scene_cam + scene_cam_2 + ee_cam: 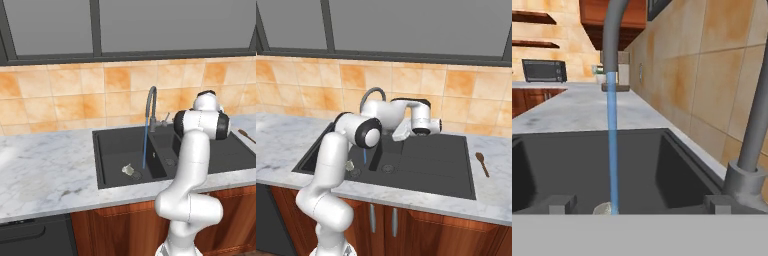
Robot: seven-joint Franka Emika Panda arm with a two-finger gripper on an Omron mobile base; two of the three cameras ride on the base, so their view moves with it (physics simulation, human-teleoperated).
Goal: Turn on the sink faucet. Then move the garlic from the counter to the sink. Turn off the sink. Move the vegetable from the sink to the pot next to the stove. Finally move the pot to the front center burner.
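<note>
At frame centre, the sink (pixel 112 150) held the garlic (pixel 131 171) left of the faucet (pixel 151 107) stream; fingers (pixel 563 204) stood wide apart, empty.

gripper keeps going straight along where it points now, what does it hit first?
Probably the water stream falling from the faucet spout, which sits left of centre in the hand view. Beyond it comes the far wall of the sink. The gripper is open, holding nothing; depth to the stream is unclear.

One sink (pixel 115 137) with two basins, one faucet (pixel 149 107) pouring one blue water stream (pixel 145 145), one garlic bulb (pixel 129 170) in the left basin, one wooden spoon (pixel 482 163) far right.
</note>
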